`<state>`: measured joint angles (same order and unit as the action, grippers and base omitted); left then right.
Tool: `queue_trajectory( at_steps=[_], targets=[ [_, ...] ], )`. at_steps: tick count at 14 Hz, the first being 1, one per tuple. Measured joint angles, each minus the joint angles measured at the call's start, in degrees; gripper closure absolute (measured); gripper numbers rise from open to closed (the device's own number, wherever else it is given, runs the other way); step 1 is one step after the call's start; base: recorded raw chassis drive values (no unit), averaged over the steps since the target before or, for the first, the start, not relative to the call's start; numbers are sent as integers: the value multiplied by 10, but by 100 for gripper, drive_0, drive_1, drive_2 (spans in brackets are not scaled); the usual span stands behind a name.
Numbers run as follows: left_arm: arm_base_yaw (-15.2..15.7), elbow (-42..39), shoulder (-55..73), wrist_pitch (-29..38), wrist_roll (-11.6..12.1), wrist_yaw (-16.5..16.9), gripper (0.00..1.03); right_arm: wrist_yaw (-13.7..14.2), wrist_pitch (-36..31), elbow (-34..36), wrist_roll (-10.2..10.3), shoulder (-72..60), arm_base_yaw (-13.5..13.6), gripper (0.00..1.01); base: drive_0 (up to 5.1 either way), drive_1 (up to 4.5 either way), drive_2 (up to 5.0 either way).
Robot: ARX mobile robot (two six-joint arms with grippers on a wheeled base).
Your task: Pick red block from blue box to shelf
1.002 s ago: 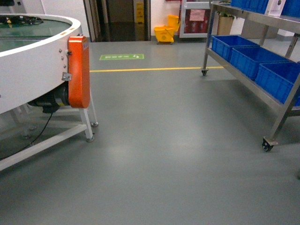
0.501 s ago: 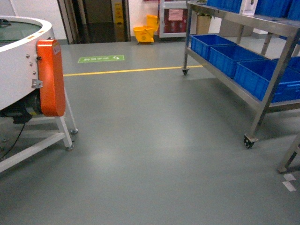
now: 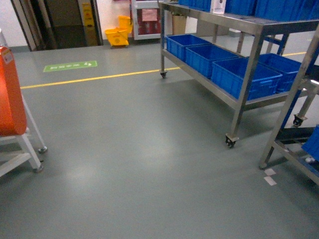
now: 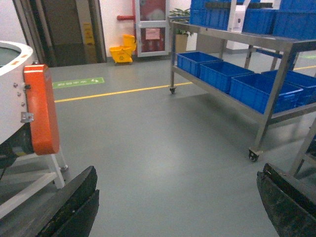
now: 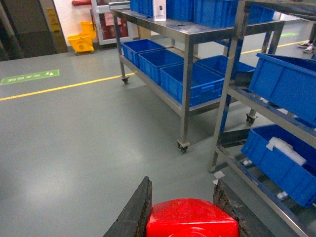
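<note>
In the right wrist view the red block (image 5: 192, 219) fills the bottom edge, and my right gripper (image 5: 183, 185) is shut on it, one dark finger against each side. My left gripper (image 4: 177, 173) is open, its fingers far apart over bare grey floor with nothing between them. The shelf (image 3: 249, 25), a silvery steel rack on castors, stands ahead to the right; it also shows in the left wrist view (image 4: 276, 47) and the right wrist view (image 5: 187, 34). Blue boxes are in view on the shelf. Neither gripper shows in the head view.
Dark blue crates (image 3: 239, 74) line the shelf's lower tier. A second steel rack (image 3: 294, 99) with blue crates stands at the far right. A white machine with an orange guard (image 3: 10, 94) is on the left. A yellow floor line (image 3: 99, 77) and a mop bucket (image 3: 117, 36) lie beyond.
The head view has swung right: the shelf has slid left, the white machine has nearly left the frame, and a second rack has appeared at the right edge.
</note>
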<state>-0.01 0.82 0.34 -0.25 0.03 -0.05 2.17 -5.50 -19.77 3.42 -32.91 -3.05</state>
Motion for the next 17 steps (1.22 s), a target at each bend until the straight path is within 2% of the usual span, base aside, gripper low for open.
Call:
queue_trajectory(
  at_steps=[17],
  targets=[
    [0,0,0,0,0,0,5,0,1,0,0,0,0,73,-159,-159,-159]
  ],
)
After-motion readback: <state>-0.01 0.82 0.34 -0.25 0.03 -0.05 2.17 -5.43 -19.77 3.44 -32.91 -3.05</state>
